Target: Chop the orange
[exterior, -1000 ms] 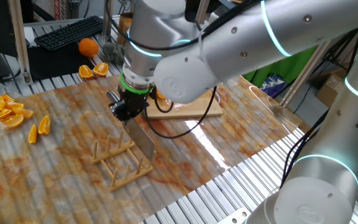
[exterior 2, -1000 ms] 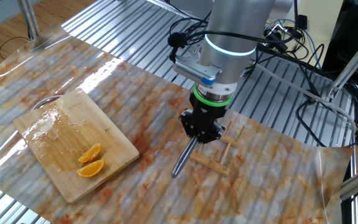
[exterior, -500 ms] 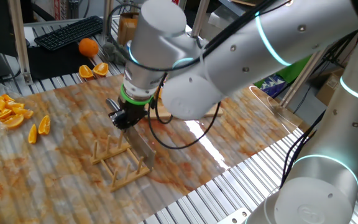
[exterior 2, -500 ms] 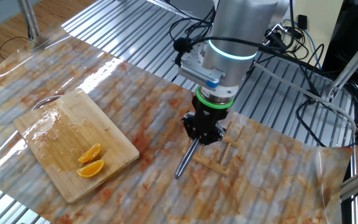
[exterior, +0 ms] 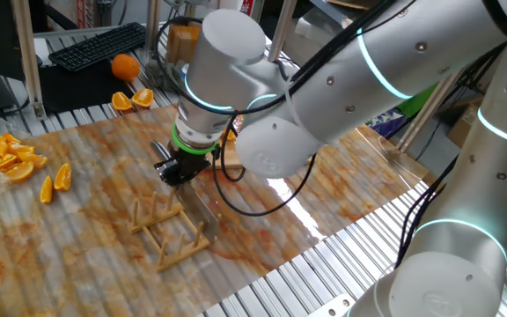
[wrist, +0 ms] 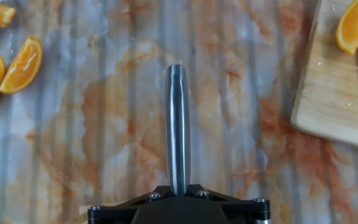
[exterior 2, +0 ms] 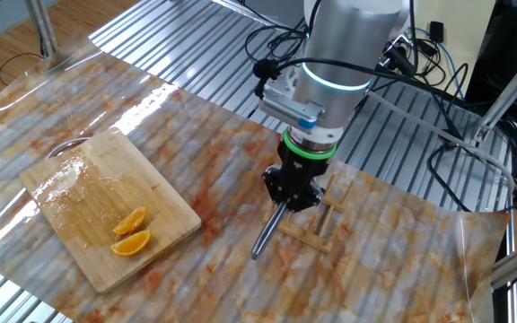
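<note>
The orange lies cut in two crescent pieces [exterior 2: 130,220] [exterior 2: 131,243] on the wooden board [exterior 2: 74,193], well to the left of my hand. One piece [wrist: 353,25] shows at the top right of the hand view, on the board [wrist: 334,106]. My gripper [exterior 2: 293,190] [exterior: 179,167] [wrist: 178,190] is shut on a steel knife [exterior 2: 266,235] [wrist: 178,124]. The knife slants down over the mat, beside a wooden rack [exterior 2: 317,229] [exterior: 170,231]. The arm hides most of the board in one fixed view.
A heap of orange wedges [exterior: 7,157] sits at the mat's left edge, with two loose wedges [exterior: 53,183] [wrist: 17,65] nearer. A whole orange [exterior: 125,65] and two halves [exterior: 132,99] lie behind, near a keyboard [exterior: 95,44]. Cables hang behind the arm.
The hand has moved down slightly with the knife, and has shifted a little over the rack. The orange pieces have not moved.
</note>
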Robot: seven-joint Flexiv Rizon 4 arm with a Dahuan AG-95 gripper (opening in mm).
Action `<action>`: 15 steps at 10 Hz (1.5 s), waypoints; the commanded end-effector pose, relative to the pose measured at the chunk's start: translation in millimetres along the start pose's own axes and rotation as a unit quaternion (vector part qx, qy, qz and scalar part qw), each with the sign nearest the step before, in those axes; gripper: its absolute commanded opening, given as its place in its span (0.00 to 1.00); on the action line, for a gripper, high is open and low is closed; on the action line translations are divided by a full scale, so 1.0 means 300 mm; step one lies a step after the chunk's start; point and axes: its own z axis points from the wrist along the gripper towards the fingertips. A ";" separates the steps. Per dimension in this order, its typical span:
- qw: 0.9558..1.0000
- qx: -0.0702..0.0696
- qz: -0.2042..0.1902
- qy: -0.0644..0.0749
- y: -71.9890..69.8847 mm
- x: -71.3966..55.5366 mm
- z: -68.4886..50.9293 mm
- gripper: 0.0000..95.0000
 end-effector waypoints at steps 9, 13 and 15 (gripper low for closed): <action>1.000 -0.001 0.006 0.001 -0.009 0.070 -0.036 0.00; 1.000 -0.002 0.008 -0.002 -0.010 0.095 0.009 0.00; 1.000 -0.004 0.011 0.016 -0.010 0.098 -0.029 0.00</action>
